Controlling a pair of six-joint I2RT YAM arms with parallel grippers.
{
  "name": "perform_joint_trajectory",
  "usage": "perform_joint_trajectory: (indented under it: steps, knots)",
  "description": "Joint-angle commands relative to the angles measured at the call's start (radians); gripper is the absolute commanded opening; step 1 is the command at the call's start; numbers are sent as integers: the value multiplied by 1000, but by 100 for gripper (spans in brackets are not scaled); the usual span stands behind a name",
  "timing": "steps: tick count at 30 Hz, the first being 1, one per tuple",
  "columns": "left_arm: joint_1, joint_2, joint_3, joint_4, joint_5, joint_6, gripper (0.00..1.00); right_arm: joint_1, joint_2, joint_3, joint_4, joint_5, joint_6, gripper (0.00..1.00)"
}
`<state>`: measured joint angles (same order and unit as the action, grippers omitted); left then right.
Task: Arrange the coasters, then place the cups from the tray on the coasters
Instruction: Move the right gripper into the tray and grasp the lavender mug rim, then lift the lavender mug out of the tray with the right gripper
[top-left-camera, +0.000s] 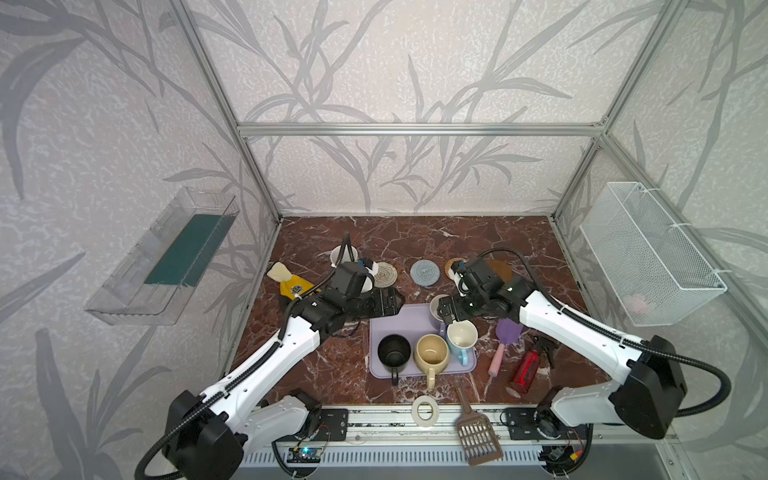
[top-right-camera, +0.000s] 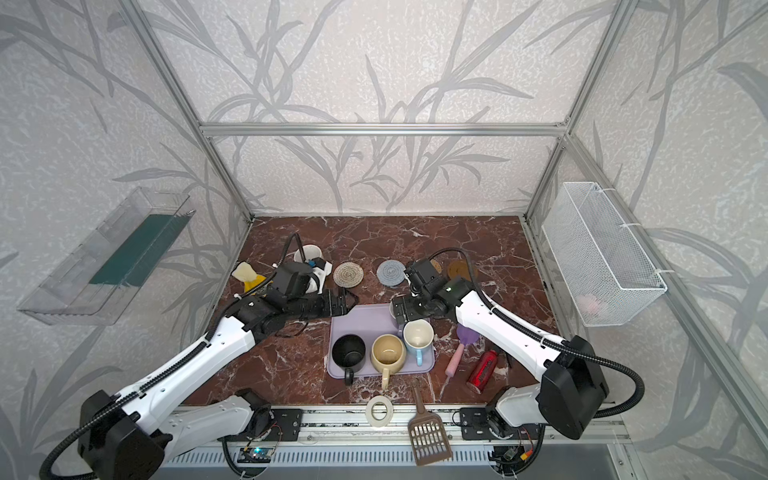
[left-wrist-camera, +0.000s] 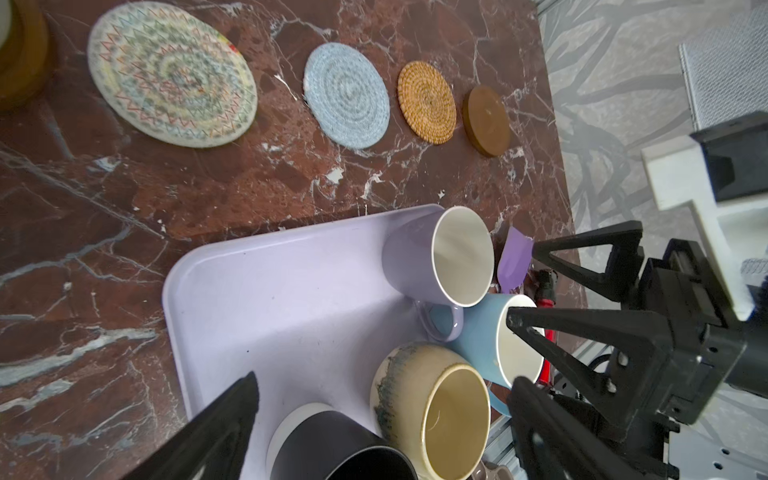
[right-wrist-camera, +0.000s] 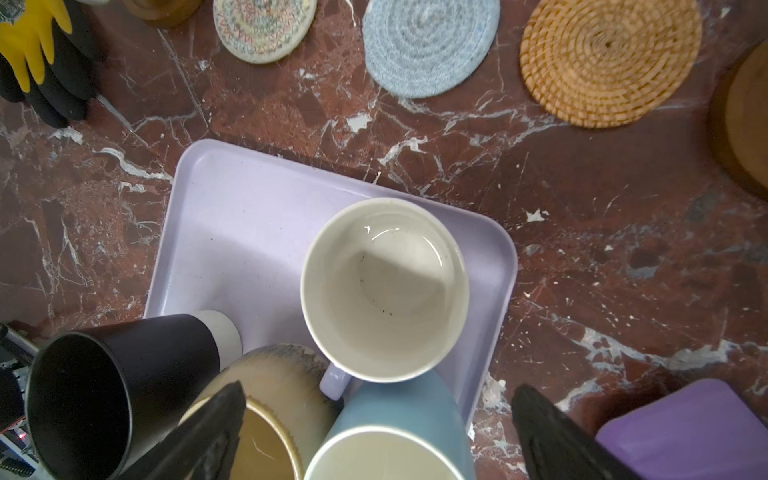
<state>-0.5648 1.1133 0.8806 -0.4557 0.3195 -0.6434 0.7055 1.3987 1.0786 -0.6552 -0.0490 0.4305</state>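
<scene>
The lavender tray (top-left-camera: 399, 324) holds a black cup (top-left-camera: 393, 352), a cream-yellow cup (top-left-camera: 432, 355), a light blue cup (top-left-camera: 461, 336) and a lavender cup (right-wrist-camera: 384, 286). The white cup (top-left-camera: 340, 254) stands back left on a brown coaster (left-wrist-camera: 25, 54). Behind the tray lie a row of coasters: white-beige (top-left-camera: 384, 274), grey-blue (top-left-camera: 424, 272), rattan (left-wrist-camera: 427, 102) and brown wooden (left-wrist-camera: 486, 120). My left gripper (top-left-camera: 388, 301) hangs open over the tray's far left corner. Just above the lavender cup, my right gripper (right-wrist-camera: 378, 388) is open and holds nothing.
A yellow glove (top-left-camera: 291, 282) lies at the left. A purple scoop with a pink handle (top-left-camera: 505, 345) and a red bottle (top-left-camera: 528, 370) lie right of the tray. In front are a white tape ring (top-left-camera: 424, 410) and a brown slotted scoop (top-left-camera: 473, 432). A wire basket (top-left-camera: 652, 257) hangs on the right wall.
</scene>
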Motion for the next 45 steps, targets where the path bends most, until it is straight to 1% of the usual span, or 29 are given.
perform_joint_trajectory:
  steps: [1,4,10,12,17,20,22,30,34,38,42,45]
  knots:
    - [-36,6,3,40,-38,-37,96,22,37,-4,19,-2,17,98]
    - [-56,17,1,43,-51,-48,95,37,69,6,17,3,20,94]
    - [-57,-21,-22,71,-100,-69,95,45,75,-26,23,24,45,92]
    - [-58,-12,-27,83,-95,-75,95,46,80,-27,36,18,41,91]
    - [-59,22,-48,122,-80,-93,95,55,121,-14,38,57,44,90]
    - [-60,31,-54,135,-76,-98,95,55,134,-11,54,79,45,86]
    - [-61,34,-57,139,-78,-99,95,55,144,-6,64,78,45,83]
    - [-60,45,-63,143,-85,-96,95,55,200,16,100,43,38,77]
    - [-60,46,-71,147,-86,-96,95,55,215,24,115,32,28,76]
    - [-60,46,-78,150,-91,-97,96,55,232,41,86,53,26,73]
    - [-61,39,-86,158,-89,-102,95,55,230,37,69,80,20,66]
    - [-58,37,-87,161,-92,-102,95,55,232,40,68,78,20,66]
